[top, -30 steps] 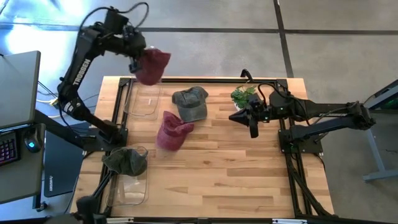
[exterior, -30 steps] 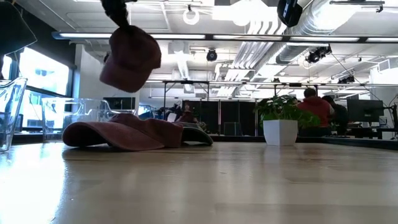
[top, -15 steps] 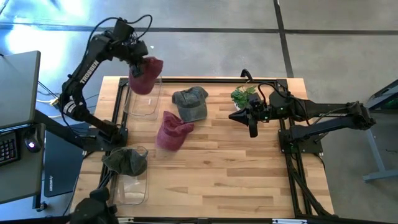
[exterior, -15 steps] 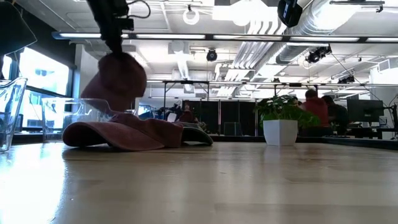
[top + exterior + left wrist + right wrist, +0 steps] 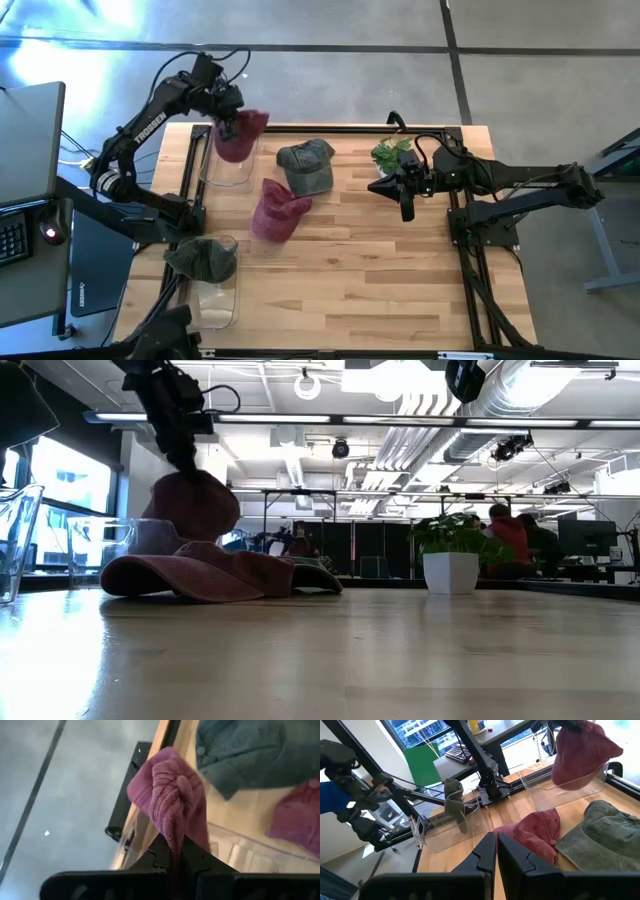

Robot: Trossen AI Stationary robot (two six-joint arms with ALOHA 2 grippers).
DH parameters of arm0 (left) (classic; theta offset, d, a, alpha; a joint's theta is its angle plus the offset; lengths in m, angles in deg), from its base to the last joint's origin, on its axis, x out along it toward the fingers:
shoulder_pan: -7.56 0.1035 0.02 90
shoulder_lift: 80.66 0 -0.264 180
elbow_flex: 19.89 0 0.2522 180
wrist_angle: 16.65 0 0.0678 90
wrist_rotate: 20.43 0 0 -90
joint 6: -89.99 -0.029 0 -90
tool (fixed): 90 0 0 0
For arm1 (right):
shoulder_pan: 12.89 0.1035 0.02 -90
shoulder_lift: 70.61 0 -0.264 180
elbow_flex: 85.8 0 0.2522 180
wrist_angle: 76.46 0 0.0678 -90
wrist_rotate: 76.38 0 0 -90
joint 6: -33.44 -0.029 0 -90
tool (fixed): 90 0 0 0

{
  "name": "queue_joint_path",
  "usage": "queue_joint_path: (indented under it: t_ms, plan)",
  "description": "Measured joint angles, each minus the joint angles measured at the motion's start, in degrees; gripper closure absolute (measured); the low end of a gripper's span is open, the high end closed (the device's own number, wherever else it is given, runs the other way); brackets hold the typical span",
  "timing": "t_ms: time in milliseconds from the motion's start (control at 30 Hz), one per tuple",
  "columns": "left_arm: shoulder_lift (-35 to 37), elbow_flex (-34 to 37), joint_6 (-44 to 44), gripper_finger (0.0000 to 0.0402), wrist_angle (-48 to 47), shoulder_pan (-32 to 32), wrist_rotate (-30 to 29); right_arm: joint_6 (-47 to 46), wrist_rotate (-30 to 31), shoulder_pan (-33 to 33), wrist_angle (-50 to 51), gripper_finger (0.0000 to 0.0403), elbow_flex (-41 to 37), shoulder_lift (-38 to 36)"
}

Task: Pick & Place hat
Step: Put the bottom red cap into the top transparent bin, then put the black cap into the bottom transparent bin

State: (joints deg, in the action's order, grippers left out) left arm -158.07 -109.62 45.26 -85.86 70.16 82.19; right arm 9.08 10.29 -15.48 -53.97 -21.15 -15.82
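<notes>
My left gripper (image 5: pixel 226 116) is over the table's far left corner, shut on a maroon hat (image 5: pixel 240 137). The hat hangs over the clear bin (image 5: pixel 228 168) there; the low view shows the hat's lower part below the top of the bin's walls. A second red hat (image 5: pixel 277 211) lies flat mid-table, and a grey-green hat (image 5: pixel 306 166) lies beyond it. An olive hat (image 5: pixel 202 258) is draped over the rim of a near-left clear bin (image 5: pixel 212 300). My right gripper (image 5: pixel 376 187) hovers at the right, shut and empty. My left gripper pinches a bunched fold of the maroon hat's cloth (image 5: pixel 174 837) between its two fingers, coming from above. The hat hangs below the fingers, lifted clear of the table, over the far-left bin. Whether it touches the bin I cannot tell.
A potted plant (image 5: pixel 392 153) stands near the far edge beside my right arm. Black frame rails (image 5: pixel 330 129) run along the table's edges. Bare wood (image 5: pixel 370 270) spreads across the near and middle right. People (image 5: pixel 508 532) sit in the room behind.
My left gripper has come down and slightly toward the table's near edge, staying shut on the maroon hat. The hat has been lowered from well above the far-left bin to where its lower part dips below the rim.
</notes>
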Motion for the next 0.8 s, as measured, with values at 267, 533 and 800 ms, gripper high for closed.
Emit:
queue_joint_path:
  t_ms: [267,533,800]
  plan:
    - [-0.09,2.25,3.98,0.0347,5.82,0.00,-6.96,-0.21,0.02,0.00,0.00,0.0391,0.00,0.00]
    - [0.09,-0.36,9.63,0.0236,6.86,0.00,-12.20,-2.23,-0.03,0.00,-0.01,0.0391,0.00,0.00]
    - [0.09,-13.36,32.84,0.0187,-7.19,0.02,-10.55,-3.91,-0.02,0.00,-0.04,0.0391,0.00,0.00]
